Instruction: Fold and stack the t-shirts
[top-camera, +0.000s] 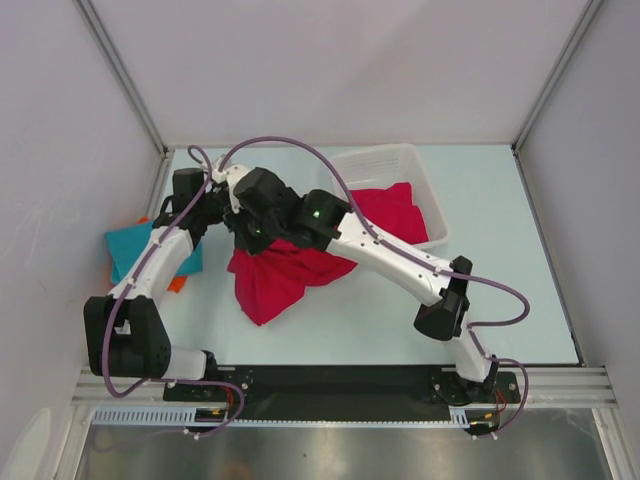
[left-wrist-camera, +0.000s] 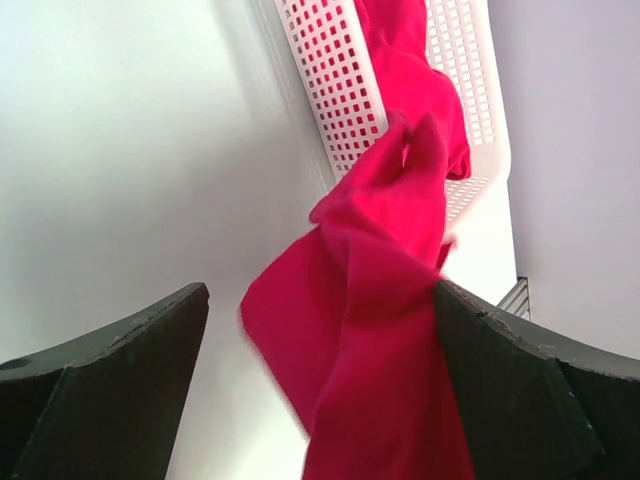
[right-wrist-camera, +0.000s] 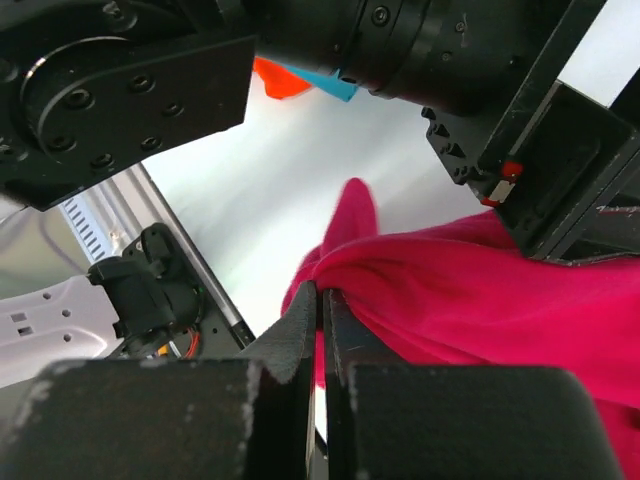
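Both arms meet over the middle of the worktop (top-camera: 500, 300), where a crimson t-shirt (top-camera: 272, 278) lies bunched and partly lifted. The right claw (right-wrist-camera: 322, 312) is clamped tight on a fold of it; the left claw (left-wrist-camera: 320, 292) stands spread wide, the red fabric hanging between its fingers, neither of them pressing it. More crimson cloth (top-camera: 395, 212) sits in the white mesh basket (top-camera: 400, 153) behind, and whether it is a separate garment cannot be told. At the left edge a teal t-shirt (top-camera: 128, 245) lies over an orange t-shirt (top-camera: 177, 285) — only a corner of orange shows
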